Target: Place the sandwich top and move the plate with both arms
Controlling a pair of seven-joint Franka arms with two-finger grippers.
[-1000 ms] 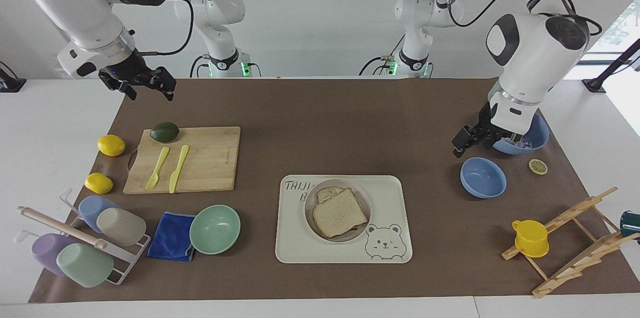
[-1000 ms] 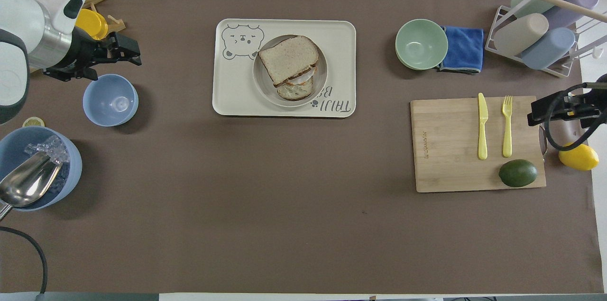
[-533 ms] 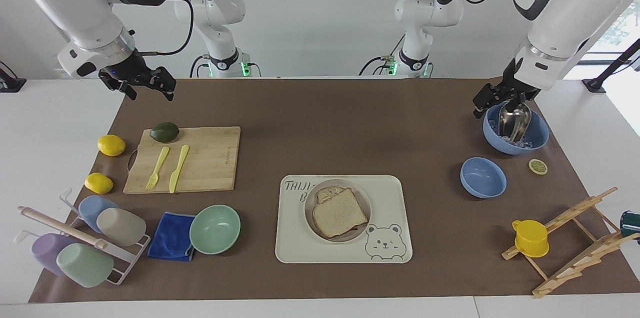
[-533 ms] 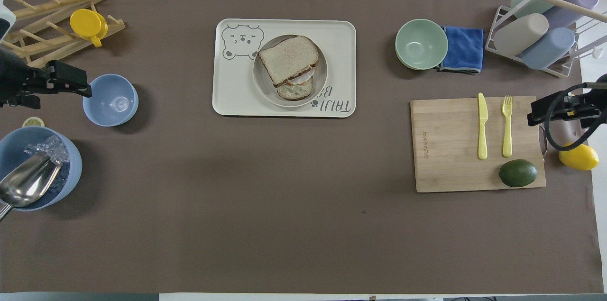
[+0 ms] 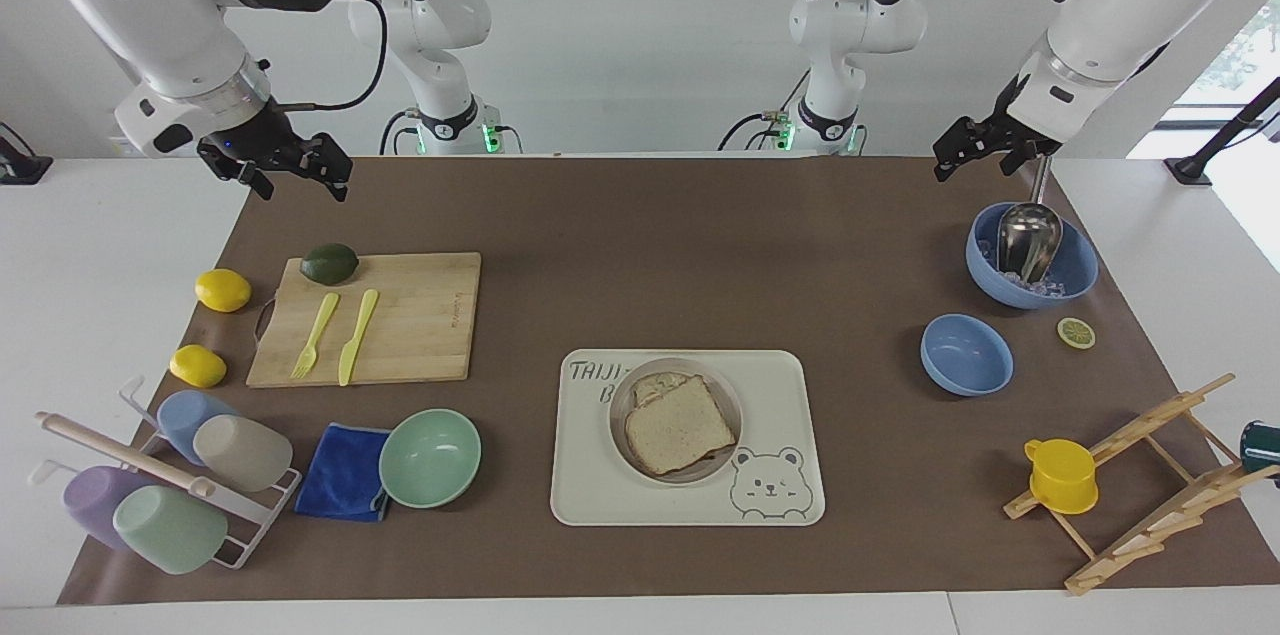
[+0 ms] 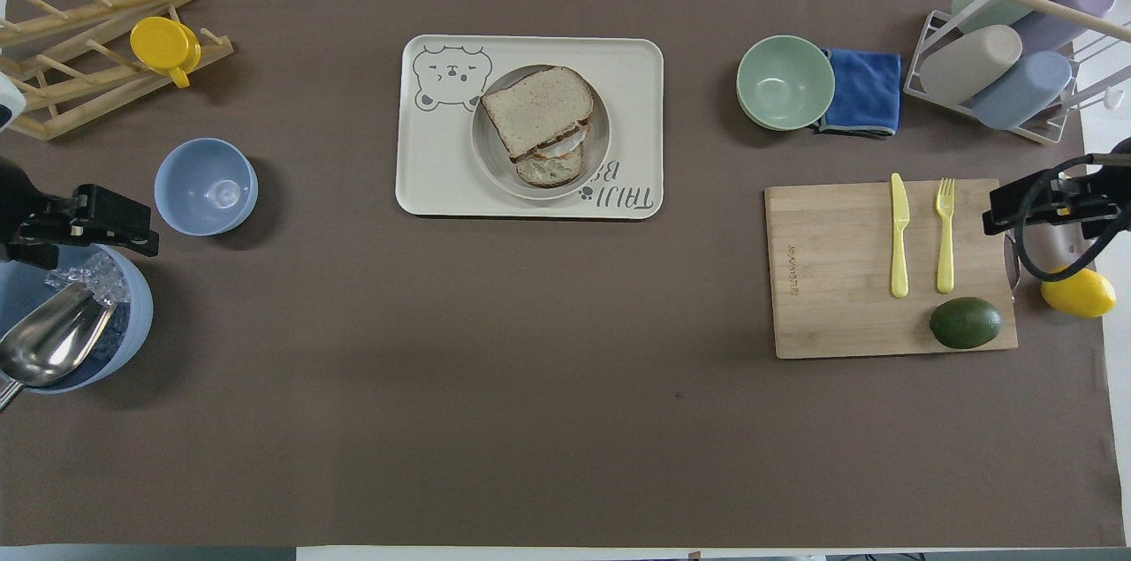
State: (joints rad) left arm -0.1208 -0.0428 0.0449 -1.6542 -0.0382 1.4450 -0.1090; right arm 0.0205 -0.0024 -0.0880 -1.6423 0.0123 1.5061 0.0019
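1. Bread top (image 5: 680,425): in the facing view it lies tilted over the egg slice (image 5: 655,385), both on the plate (image 5: 622,423), which sits in the tray (image 5: 790,415) midway along the table and well away from the robots.
2. In the same view the right gripper (image 5: 290,167) hangs over the mat's edge at its own end of the table, above the board (image 5: 420,315). Its fingers are spread and hold nothing.
3. The left gripper (image 5: 975,147) is up in the air over the ice bowl (image 5: 1075,275), beside the scoop (image 5: 1028,237). Its fingers are also spread and empty.
4. In the overhead view the bread top (image 6: 535,109) covers most of the egg slice (image 6: 552,168), and the plate (image 6: 603,132) rests inside the tray (image 6: 424,172).
5. The left gripper (image 6: 110,221) shows over the ice bowl's rim (image 6: 137,314), and the right gripper (image 6: 1029,203) at the board's outer edge (image 6: 831,278). Both are well apart from the plate.
6. Judgement: the top looks placed, so moving the plate is the step in hand.
7. Next, I judge, both arms must reach inward, come down at either rim of the plate, and close together so it lifts level and the stack does not slide.
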